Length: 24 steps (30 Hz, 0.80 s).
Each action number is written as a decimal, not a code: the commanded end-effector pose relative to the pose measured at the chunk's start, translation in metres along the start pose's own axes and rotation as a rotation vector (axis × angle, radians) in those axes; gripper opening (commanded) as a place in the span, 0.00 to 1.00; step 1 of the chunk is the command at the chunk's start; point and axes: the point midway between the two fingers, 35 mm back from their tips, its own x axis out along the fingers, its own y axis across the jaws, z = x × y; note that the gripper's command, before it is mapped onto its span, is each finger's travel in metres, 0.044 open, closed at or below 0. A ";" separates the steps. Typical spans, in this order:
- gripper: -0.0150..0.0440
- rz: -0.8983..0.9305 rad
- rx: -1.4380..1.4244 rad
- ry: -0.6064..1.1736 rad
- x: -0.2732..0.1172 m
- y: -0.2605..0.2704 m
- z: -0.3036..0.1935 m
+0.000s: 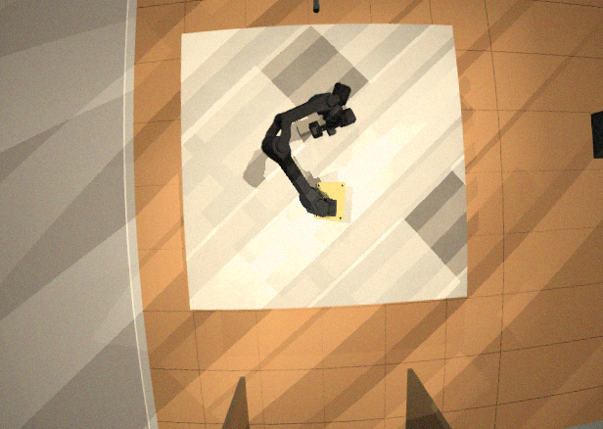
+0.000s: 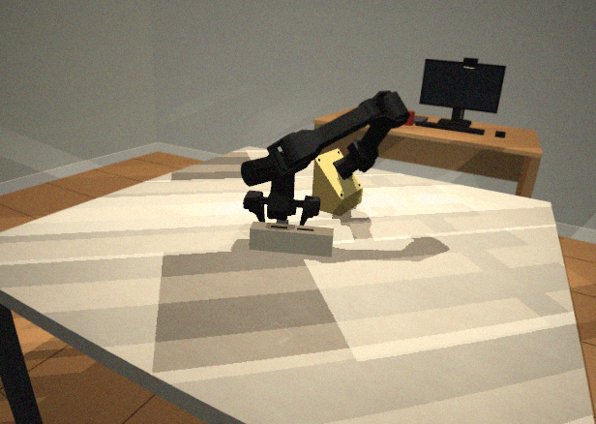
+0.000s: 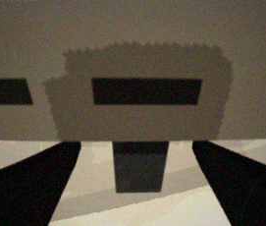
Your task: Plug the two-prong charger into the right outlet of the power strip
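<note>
Charger, as best I can tell the dark block [image 3: 140,169] centred between the fingers in the wrist view, apart from both; prongs not visible, seating in the outlet cannot be told. End effector [image 1: 333,123] [image 2: 282,223] [image 3: 137,141] released, fingers spread wide with nothing gripped, tips pointing down by the power strip [image 1: 302,129] [image 2: 290,242] [image 3: 247,64]. Wrist view puts the block at the strip's lower edge as seen there — whether it touches, cannot say. Strip is a low grey box on the worktop [image 1: 392,221] [image 2: 411,291] [image 3: 193,206], two dark slots showing on its upper face; one slot [image 3: 146,91] sits nearly whole between the finger lines in the wrist view, the other runs out at the left edge. Black arm [image 1: 294,174] [image 2: 339,122] rises from the end effector, bends over, and comes down to a yellow wedge mount [image 1: 341,197] [image 2: 325,170], well apart from the strip. Shadow patches and pale bands cross the worktop. Farther off, against the wall — a wooden desk [image 2: 484,143] with a monitor [image 2: 461,85], keyboard [image 2: 450,128] and small red object [image 2: 411,118].
</note>
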 end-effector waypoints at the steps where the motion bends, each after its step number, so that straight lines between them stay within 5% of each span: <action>1: 1.00 0.003 -0.007 -0.004 0.000 0.001 -0.002; 24: 1.00 0.000 -0.014 -0.013 0.001 0.000 -0.012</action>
